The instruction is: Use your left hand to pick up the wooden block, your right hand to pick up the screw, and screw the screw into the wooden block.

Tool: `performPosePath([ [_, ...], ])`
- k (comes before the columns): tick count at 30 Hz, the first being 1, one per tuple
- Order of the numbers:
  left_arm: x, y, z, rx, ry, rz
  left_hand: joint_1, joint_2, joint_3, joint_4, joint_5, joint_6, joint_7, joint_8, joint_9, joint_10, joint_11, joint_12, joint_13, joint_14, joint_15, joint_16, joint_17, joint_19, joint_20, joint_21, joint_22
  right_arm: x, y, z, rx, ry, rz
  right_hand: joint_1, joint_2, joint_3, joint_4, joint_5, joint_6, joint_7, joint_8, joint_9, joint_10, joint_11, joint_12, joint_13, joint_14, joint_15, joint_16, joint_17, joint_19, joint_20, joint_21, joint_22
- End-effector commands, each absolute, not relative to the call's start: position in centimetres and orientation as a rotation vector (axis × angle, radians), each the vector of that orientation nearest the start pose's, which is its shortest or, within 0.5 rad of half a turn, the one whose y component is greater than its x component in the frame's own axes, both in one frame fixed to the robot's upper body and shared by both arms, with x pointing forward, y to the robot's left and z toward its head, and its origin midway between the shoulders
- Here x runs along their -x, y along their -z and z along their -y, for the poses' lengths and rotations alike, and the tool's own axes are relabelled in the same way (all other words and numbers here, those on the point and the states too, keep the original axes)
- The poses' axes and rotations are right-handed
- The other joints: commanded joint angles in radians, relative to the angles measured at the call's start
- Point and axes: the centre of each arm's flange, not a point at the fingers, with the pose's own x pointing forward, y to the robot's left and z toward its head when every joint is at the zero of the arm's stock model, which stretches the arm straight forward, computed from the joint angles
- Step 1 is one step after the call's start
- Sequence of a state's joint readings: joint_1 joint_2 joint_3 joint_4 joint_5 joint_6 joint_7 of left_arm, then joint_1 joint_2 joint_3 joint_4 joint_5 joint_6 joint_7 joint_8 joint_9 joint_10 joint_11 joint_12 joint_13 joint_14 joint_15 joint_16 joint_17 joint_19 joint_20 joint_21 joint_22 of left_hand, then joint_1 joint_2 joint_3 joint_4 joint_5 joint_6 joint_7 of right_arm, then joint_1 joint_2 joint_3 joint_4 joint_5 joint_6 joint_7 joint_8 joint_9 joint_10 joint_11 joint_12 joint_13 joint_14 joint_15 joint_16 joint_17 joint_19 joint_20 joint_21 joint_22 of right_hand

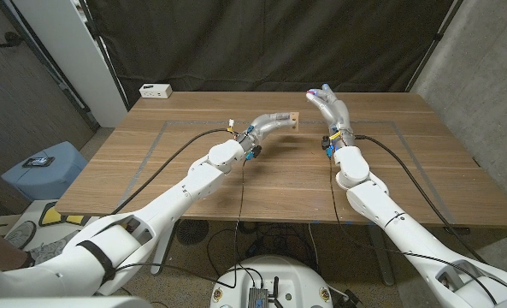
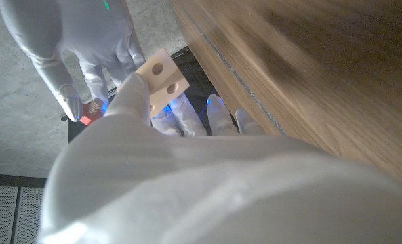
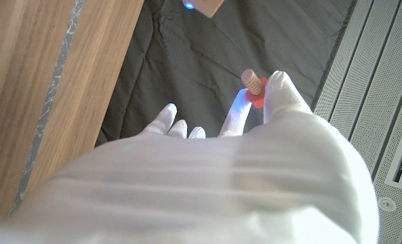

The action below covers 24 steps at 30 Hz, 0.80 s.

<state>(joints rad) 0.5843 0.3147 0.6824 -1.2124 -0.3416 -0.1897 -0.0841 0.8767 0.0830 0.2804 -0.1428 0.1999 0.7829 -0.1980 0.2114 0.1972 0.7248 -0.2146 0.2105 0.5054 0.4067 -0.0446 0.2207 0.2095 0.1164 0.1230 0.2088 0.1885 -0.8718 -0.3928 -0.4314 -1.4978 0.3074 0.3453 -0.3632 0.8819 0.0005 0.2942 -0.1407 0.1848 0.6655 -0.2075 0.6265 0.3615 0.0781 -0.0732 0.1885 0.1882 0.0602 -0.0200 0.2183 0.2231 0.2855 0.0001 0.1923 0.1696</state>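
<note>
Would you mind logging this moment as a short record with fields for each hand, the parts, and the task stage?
left hand: left hand holds the wooden block, lifted above the table
right hand: right hand pinches the screw, also raised
block: two holes visible on its face
gap: block and screw apart, not yet mated
stage: both parts picked up; screwing in not started
other: white box at the table's far left corner

My head camera looks down from above over the wooden table, taking in both arms from the bottom corners. Each wrist camera sits close behind its own hand, facing along the fingers. The left wrist view shares the wooden block with the head view.
</note>
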Motion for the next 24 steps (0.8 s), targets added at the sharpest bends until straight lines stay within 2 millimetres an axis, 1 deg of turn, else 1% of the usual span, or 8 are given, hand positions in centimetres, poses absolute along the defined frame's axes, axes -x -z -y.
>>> performPosePath([
  [1,-66.10,-0.43,-7.68,-0.296,0.537,0.588,-0.004,0.002,0.009,0.000,0.005,0.018,0.013,0.004,0.002,-0.006,-0.001,0.001,0.001,0.005,-0.058,0.002,0.000,0.003,0.009,0.006,0.002,-60.56,-0.51,19.38,-0.014,-0.059,0.828,0.010,0.010,0.005,-0.008,-0.002,-0.009,-0.005,-0.006,0.000,-0.011,-0.004,-0.002,0.006,-0.008,0.000,-0.002,0.002,-0.008,-0.002,-0.002,0.004],
  [6,-65.85,-0.27,-7.68,-0.292,0.537,0.589,-0.004,0.002,0.010,-0.001,0.005,0.018,0.014,0.004,0.002,-0.006,-0.001,0.001,0.001,0.005,-0.058,0.002,0.000,0.003,0.009,0.006,0.002,-60.41,-0.37,19.28,-0.024,-0.066,0.831,0.017,0.014,0.008,-0.011,-0.002,-0.014,-0.007,-0.009,-0.004,-0.018,-0.011,-0.003,0.006,-0.009,0.000,-0.003,0.001,-0.012,-0.002,-0.003,0.004],
  [17,-65.37,0.17,-7.73,-0.280,0.530,0.585,-0.005,0.002,0.011,-0.001,0.005,0.015,0.016,0.003,0.002,-0.005,-0.001,0.002,0.001,0.006,-0.058,0.002,0.000,0.003,0.011,0.006,0.002,-59.93,-0.08,19.07,-0.045,-0.085,0.837,0.027,0.019,0.012,-0.015,-0.002,-0.016,-0.010,-0.012,-0.010,-0.026,-0.015,-0.003,0.006,-0.013,-0.001,-0.004,0.001,-0.016,-0.002,-0.003,0.004],
  [18,-65.35,0.22,-7.73,-0.277,0.530,0.584,-0.005,0.003,0.011,-0.001,0.005,0.014,0.016,0.003,0.002,-0.005,-0.001,0.002,0.001,0.005,-0.058,0.002,0.000,0.003,0.012,0.006,0.002,-59.87,-0.03,19.03,-0.047,-0.088,0.836,0.030,0.021,0.013,-0.016,-0.002,-0.017,-0.010,-0.014,-0.011,-0.029,-0.020,-0.004,0.006,-0.013,0.000,-0.004,0.001,-0.016,-0.001,-0.002,0.004],
  [20,-65.33,0.29,-7.73,-0.274,0.529,0.582,-0.003,0.002,0.012,-0.003,0.006,0.015,0.015,0.003,0.002,-0.007,0.000,0.001,0.001,0.006,-0.057,0.002,0.000,0.003,0.011,0.006,0.002,-59.81,0.08,18.94,-0.055,-0.092,0.834,0.032,0.022,0.014,-0.017,-0.002,-0.019,-0.010,-0.015,-0.012,-0.031,-0.017,-0.004,0.006,-0.013,-0.001,-0.004,0.001,-0.017,-0.001,-0.003,0.004],
  [24,-65.21,0.28,-7.67,-0.274,0.532,0.585,-0.004,0.002,0.013,-0.003,0.006,0.014,0.015,0.002,0.002,-0.007,-0.001,0.001,0.001,0.006,-0.056,0.003,0.000,0.004,0.011,0.006,0.002,-59.76,0.21,18.79,-0.063,-0.102,0.834,0.036,0.025,0.015,-0.018,-0.003,-0.025,-0.010,-0.018,-0.015,-0.036,-0.019,-0.004,0.006,-0.015,-0.001,-0.004,0.000,-0.021,-0.003,-0.003,0.004],
])
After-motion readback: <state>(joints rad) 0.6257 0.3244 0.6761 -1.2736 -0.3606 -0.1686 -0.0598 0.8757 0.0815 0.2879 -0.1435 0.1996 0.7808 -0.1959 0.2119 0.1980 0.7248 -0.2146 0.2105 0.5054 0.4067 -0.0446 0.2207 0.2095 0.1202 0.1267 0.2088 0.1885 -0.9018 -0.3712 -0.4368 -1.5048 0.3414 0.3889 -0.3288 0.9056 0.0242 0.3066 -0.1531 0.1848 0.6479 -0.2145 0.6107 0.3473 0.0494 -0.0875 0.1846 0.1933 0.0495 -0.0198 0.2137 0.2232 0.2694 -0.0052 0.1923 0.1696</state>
